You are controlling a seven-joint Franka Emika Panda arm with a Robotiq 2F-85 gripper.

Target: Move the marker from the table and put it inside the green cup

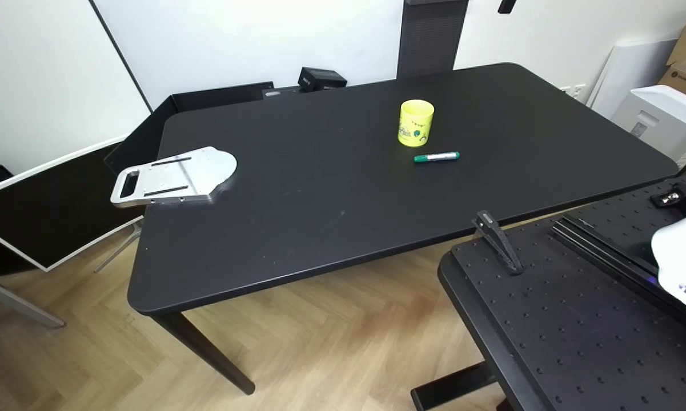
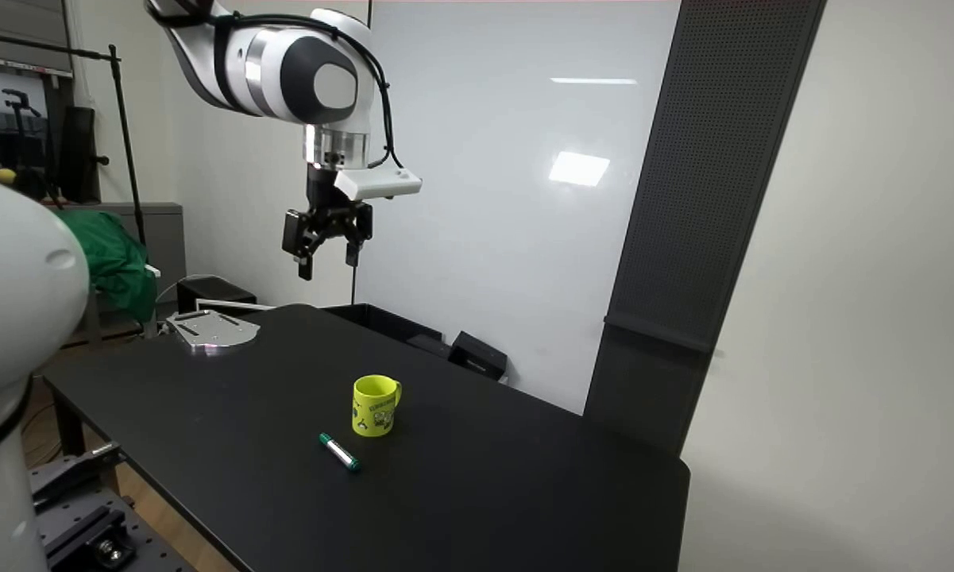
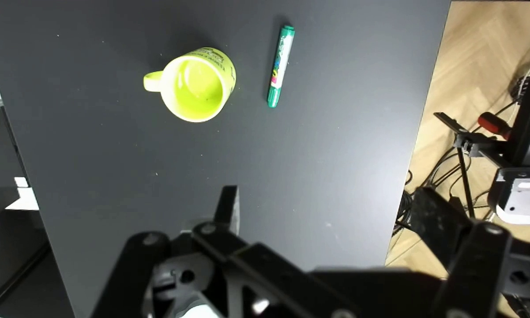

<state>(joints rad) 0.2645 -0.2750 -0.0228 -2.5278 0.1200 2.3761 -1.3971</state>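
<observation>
In an exterior view, the table (image 1: 297, 194) shows with all four rounded corners. The marker (image 1: 436, 157) lies flat on it, just beside the upright green cup (image 1: 416, 123), toward the long edge that faces the perforated surface (image 1: 582, 319). The cup's handle is out of sight here, and the print is too small to read. A silver plate (image 1: 188, 174) juts past a short edge, well apart from both. A white part of the robot (image 1: 682, 265) is cut off by the frame.

In an exterior view, the cup's handle does show, turned toward the long edge along the white panel (image 2: 516, 206). The near end of the table is cut off, one corner remaining. The gripper (image 2: 330, 264) hangs high toward the far end, its fingers (image 2: 306, 268) parted; exactly which part of the table lies beneath is hard to judge. A rounded white mass (image 2: 16, 294) hides part of a green cloth (image 2: 107, 258).

In the wrist view, both long edges run through but the corners are out of sight. The blurred gripper covers the lower table, fingers spread wide, table and floor (image 3: 481, 53) visible between them. Here the cup's inside and the marker's coloured print come clear. Beyond the edge lies a red-handled tool (image 3: 494, 123), its end hidden.
</observation>
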